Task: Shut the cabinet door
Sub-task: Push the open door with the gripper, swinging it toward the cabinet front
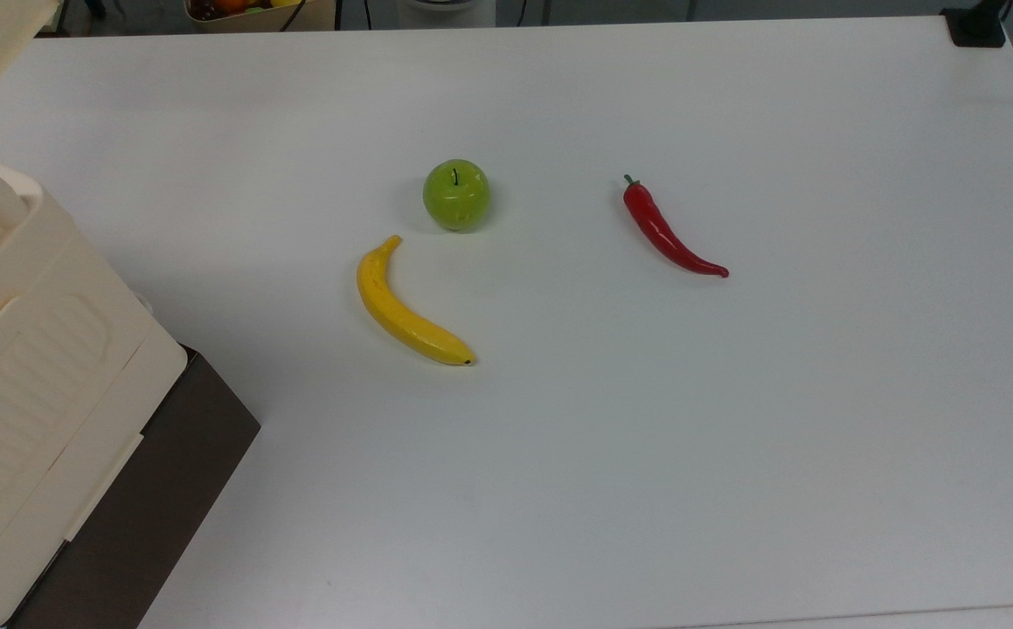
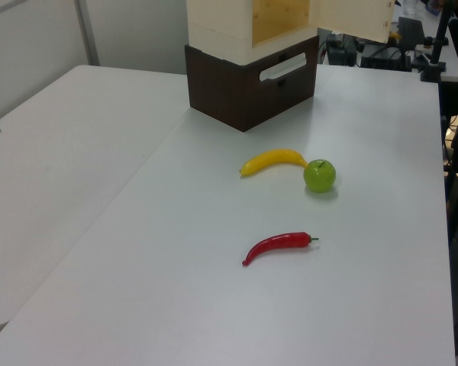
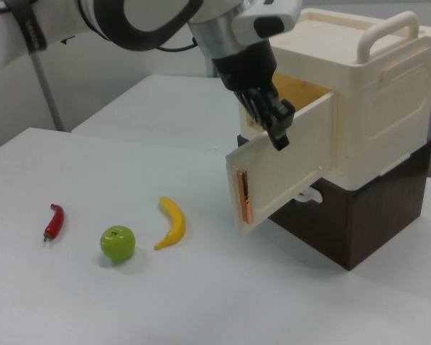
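You have a white table (image 1: 733, 419) carrying the cabinet (image 3: 377, 100): a cream box with an arched top handle on a dark brown base, at the right view's right. Its door (image 3: 280, 176) hangs half open, a flat cream panel with a copper strip on its free edge. Your pincer (image 3: 276, 122) sits at the door's top edge; I cannot tell whether its fingers are apart. A banana (image 1: 401, 306), chilli (image 1: 668, 231) and apple (image 1: 456, 194) lie apart.
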You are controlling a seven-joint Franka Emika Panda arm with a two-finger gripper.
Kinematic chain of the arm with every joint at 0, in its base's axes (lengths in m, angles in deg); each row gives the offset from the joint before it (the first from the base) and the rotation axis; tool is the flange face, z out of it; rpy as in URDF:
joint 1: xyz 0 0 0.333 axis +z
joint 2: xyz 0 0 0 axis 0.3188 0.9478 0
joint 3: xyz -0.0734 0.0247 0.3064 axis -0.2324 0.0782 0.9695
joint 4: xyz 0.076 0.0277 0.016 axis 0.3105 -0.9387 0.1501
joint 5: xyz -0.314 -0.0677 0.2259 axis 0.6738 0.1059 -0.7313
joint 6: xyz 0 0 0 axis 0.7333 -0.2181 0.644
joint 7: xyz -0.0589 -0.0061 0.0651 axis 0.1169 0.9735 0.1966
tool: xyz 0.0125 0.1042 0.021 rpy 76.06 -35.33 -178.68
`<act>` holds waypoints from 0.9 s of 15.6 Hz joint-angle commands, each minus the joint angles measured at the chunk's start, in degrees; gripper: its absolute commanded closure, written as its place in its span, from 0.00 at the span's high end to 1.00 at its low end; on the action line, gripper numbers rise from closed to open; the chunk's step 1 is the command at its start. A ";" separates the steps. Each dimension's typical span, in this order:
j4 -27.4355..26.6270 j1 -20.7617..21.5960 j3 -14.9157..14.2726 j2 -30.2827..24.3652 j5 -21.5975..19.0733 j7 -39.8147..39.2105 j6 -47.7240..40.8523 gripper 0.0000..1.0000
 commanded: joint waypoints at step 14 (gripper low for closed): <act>-2.11 11.86 1.15 4.36 -5.73 8.28 13.70 0.00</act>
